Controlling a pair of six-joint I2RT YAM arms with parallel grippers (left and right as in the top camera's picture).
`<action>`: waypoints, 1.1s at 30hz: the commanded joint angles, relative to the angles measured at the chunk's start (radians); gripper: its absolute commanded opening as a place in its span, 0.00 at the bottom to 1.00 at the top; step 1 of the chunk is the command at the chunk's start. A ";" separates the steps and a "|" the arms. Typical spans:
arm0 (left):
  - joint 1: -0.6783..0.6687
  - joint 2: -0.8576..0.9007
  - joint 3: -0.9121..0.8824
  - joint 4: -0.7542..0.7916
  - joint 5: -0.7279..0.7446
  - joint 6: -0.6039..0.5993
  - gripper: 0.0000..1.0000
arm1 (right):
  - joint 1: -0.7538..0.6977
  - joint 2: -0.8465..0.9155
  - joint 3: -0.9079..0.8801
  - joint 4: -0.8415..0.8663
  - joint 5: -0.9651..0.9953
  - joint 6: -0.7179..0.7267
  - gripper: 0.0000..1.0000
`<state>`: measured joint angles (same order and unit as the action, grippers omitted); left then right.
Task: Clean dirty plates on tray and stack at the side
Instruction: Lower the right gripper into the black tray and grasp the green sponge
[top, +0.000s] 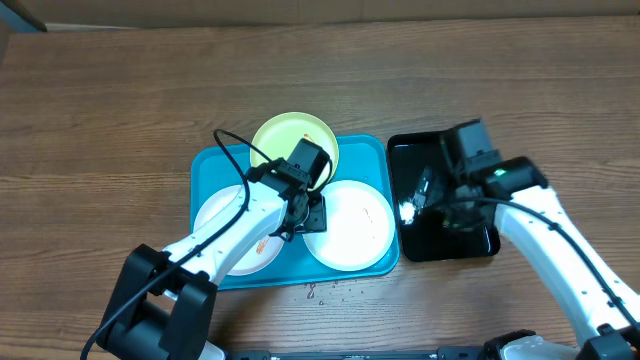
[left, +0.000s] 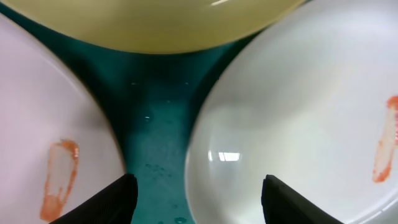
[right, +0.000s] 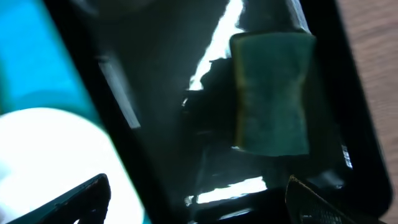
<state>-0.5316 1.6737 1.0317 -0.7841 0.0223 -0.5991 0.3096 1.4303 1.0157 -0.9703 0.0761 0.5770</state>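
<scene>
The turquoise tray (top: 210, 165) holds three plates: a pale yellow-green plate (top: 285, 135) at the back, a white plate (top: 230, 235) on the left and a white plate (top: 355, 230) on the right. Both white plates carry orange-red smears: the left one (left: 37, 112) and the right one (left: 311, 93). My left gripper (top: 300, 210) (left: 196, 200) hangs open low over the tray floor (left: 155, 137), its fingers astride the right plate's rim. My right gripper (top: 440, 195) (right: 196, 202) is open over the black tray, holding nothing.
A glossy black tray (top: 480, 235) sits right of the turquoise one, with a green sponge (right: 273, 93) lying in it. The right white plate (right: 50, 155) borders it. Small specks or droplets (top: 330, 292) dot the wooden table in front of the tray.
</scene>
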 joint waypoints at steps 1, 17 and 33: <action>-0.040 -0.009 0.009 0.011 0.007 -0.031 0.66 | 0.007 0.008 -0.088 0.068 0.130 0.090 0.91; -0.092 -0.006 -0.088 0.128 -0.124 -0.161 0.61 | 0.007 0.026 -0.151 0.233 0.222 0.071 0.98; -0.092 -0.005 -0.158 0.195 -0.125 -0.172 0.32 | 0.007 0.076 -0.151 0.232 0.223 0.070 0.97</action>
<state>-0.6205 1.6741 0.8989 -0.6044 -0.0875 -0.7605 0.3149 1.5085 0.8673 -0.7238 0.2852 0.6437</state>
